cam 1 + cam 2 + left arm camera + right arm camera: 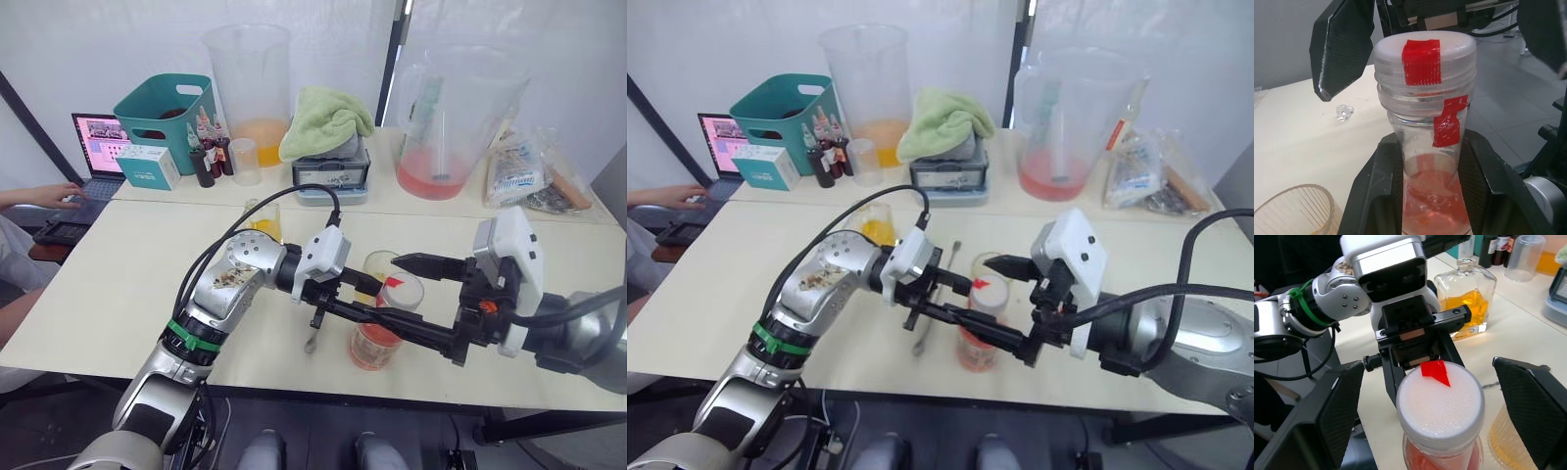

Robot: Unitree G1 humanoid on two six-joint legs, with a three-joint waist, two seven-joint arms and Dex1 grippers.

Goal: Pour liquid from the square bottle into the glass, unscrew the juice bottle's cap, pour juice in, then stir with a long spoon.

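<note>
Left claw (1422, 196) grips the juice bottle (377, 338); right claw (1430, 406) spread open around the cap (1440, 404). Off-centre closure risks slipping, tipping the bottle onto the glass (379, 266).

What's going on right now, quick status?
Left pincer shut on juice bottle, below the neck. Right pincer open, fingers either side of the cap, not touching. Glass right beside the bottle.
</note>
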